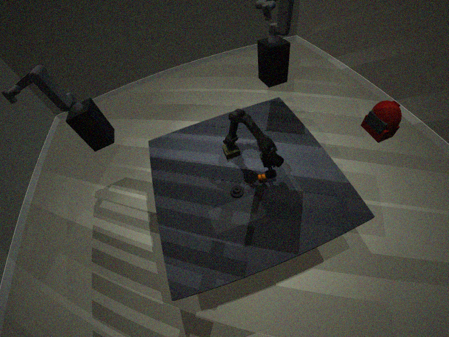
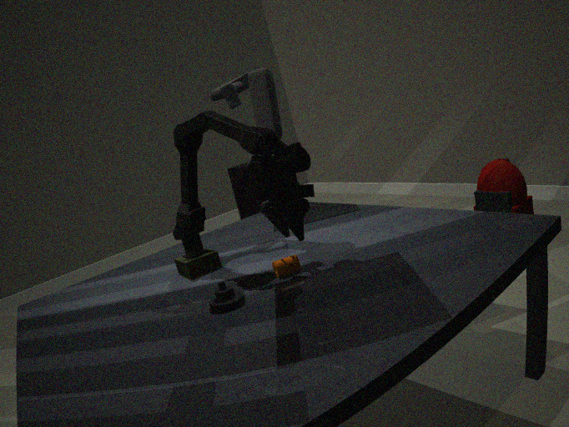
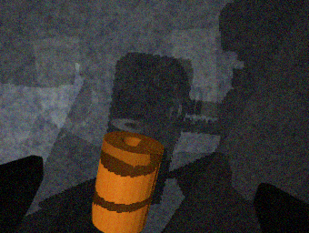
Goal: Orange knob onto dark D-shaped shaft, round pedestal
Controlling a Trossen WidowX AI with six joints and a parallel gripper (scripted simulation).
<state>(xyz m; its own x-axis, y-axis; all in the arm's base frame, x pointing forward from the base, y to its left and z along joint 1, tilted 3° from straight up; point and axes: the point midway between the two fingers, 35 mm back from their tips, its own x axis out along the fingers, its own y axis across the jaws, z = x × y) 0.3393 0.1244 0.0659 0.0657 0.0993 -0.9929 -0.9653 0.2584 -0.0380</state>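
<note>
The orange knob point(image 1: 261, 176) point(image 2: 286, 266) point(image 3: 124, 182) lies on its side on the table. The wrist view shows its end with the hole and dark bands around its body. My gripper point(image 2: 294, 237) point(image 3: 153, 182) is open and empty, pointing down above the knob. In the wrist view the knob is between the two fingers, nearer the left one, and neither touches it. The round pedestal point(image 1: 237, 192) point(image 2: 226, 302) stands to the left of the knob in the top and exterior views, its dark shaft point(image 2: 222, 285) upright and bare. The shaft's flat side cannot be made out.
The dark table point(image 1: 203, 260) point(image 2: 114, 376) carries the arm's base point(image 1: 231, 151) point(image 2: 198, 265), behind the pedestal. Shadows cover the table around the knob. A red helmet-like object point(image 1: 385, 118) point(image 2: 501, 181) and other arms on black blocks point(image 1: 272, 63) point(image 1: 90, 125) stand off the table.
</note>
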